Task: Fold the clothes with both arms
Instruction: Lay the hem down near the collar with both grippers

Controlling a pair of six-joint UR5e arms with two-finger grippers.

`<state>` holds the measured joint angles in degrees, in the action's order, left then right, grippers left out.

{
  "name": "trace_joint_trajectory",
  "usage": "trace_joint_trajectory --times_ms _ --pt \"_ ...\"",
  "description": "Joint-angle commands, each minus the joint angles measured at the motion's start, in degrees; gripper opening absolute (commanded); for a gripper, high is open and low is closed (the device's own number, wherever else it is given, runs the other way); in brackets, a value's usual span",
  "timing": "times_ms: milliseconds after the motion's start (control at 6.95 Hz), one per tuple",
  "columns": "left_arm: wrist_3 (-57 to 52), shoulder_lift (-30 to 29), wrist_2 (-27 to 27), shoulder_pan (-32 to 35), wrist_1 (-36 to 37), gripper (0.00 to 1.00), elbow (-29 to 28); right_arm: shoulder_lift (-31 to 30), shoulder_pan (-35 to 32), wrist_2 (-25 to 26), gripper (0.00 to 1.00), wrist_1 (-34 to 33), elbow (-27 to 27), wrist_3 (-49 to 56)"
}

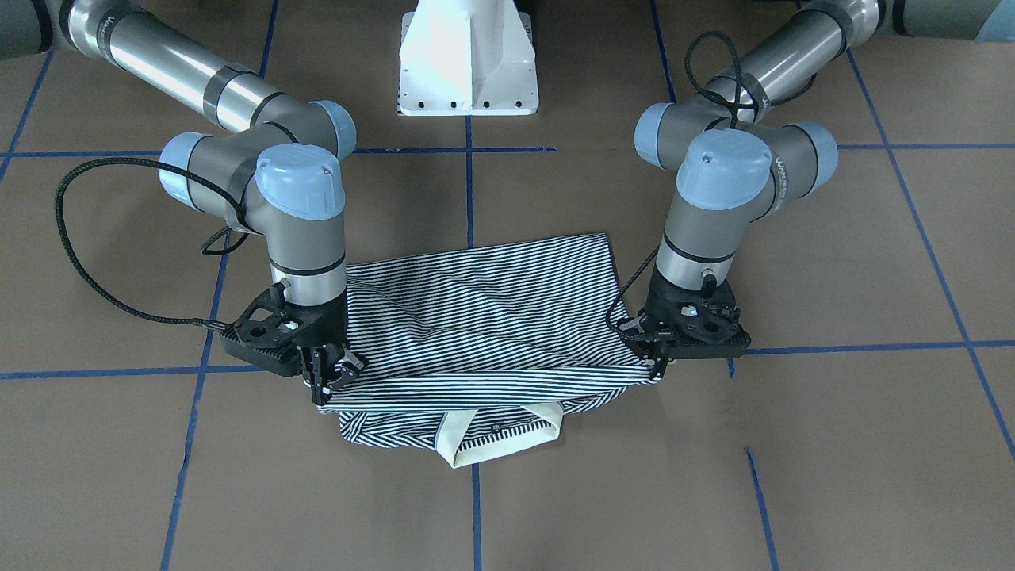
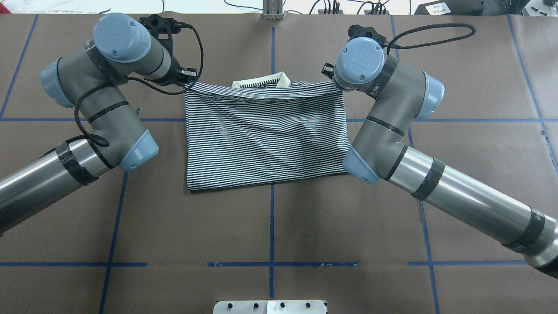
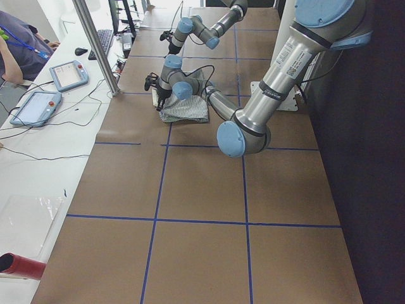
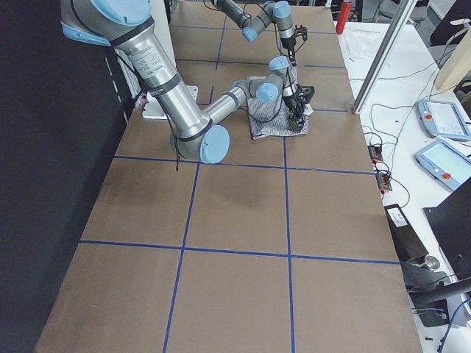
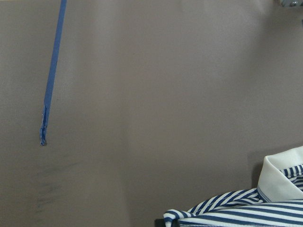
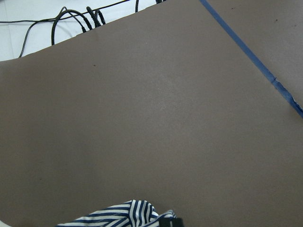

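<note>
The left pincer and right pincer each pinch a corner of the shirt, folding it over. It stretches tight between them. Next, I think: lay it down, let go.

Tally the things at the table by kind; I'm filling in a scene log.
Shirt: 1, the striped shirt
Arms: 2, the left arm and the right arm
Grippers: 2, the left gripper and the right gripper
White base: 1
Total: 6
</note>
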<state>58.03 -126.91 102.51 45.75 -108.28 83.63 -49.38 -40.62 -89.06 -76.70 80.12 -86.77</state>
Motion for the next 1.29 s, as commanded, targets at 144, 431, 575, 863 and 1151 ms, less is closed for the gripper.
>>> trace_joint_trajectory --times_ms 144,431,575,863,1151 --pt "-0.3 0.7 0.0 -0.8 -0.3 0.99 0.5 0.0 1.2 0.5 0.99 0.5 -0.3 4.7" --pt "-0.2 6.3 0.4 -1.4 -0.2 1.0 10.3 -0.7 -0.7 -2.3 1.0 0.4 3.0 10.5" --pt "0.6 11.7 -0.1 -5.6 -0.1 1.0 17.5 -2.5 -1.7 -3.8 1.0 0.4 5.6 13.6" --pt "10.3 17.4 -1.2 -11.6 -1.5 0.99 23.0 -4.8 -3.6 -7.9 1.0 0.5 8.8 17.0" --pt "19.9 21.4 -4.3 -16.7 -8.7 0.68 22.1 -4.9 -3.6 -7.9 1.0 0.5 8.9 17.0"
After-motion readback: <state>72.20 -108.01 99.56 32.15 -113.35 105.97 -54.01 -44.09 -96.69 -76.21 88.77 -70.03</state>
